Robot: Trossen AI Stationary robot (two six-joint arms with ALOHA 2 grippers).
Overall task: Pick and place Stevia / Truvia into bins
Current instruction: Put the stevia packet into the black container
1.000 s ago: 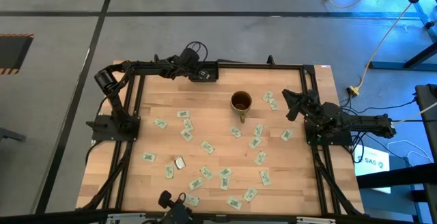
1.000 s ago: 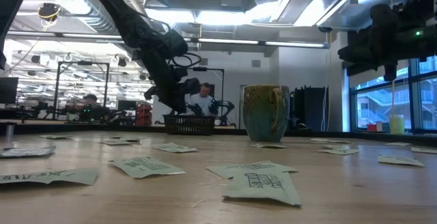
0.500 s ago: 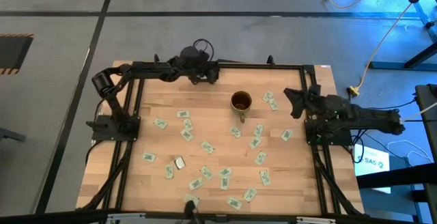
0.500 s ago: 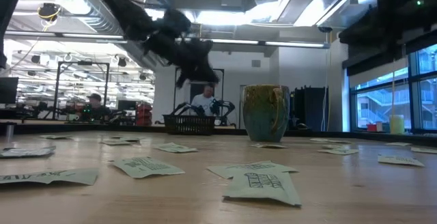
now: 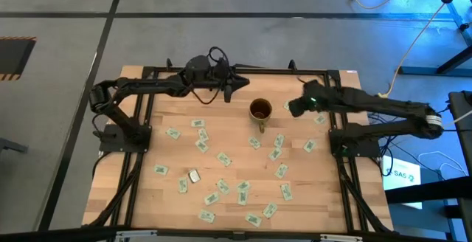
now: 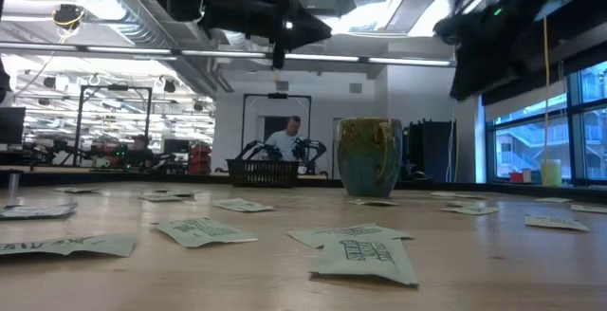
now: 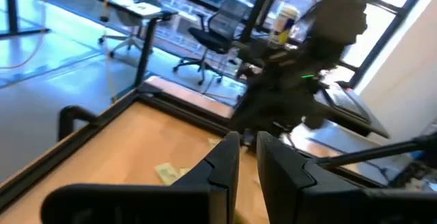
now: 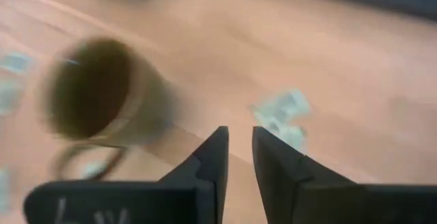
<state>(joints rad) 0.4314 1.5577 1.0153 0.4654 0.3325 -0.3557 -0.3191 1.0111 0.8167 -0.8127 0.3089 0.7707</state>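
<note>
Two dark, near-black arms built of slender tubular links and bulkier rounded joints are shown from above. A looped black cable is carried on the left arm [image 5: 158, 85] near its wrist; a small green light is seen on the right arm [image 5: 369, 103] near its wrist. Each arm is mounted on a black block base. The left gripper [image 7: 247, 161] and right gripper [image 8: 236, 152] each have two flat, matte black, wedge-shaped fingers.

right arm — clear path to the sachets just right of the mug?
Probably yes. The right gripper hangs above the table beside the mug, and those sachets lie flat on bare wood with only that gripper over them; the left gripper is off behind the mug.
</note>
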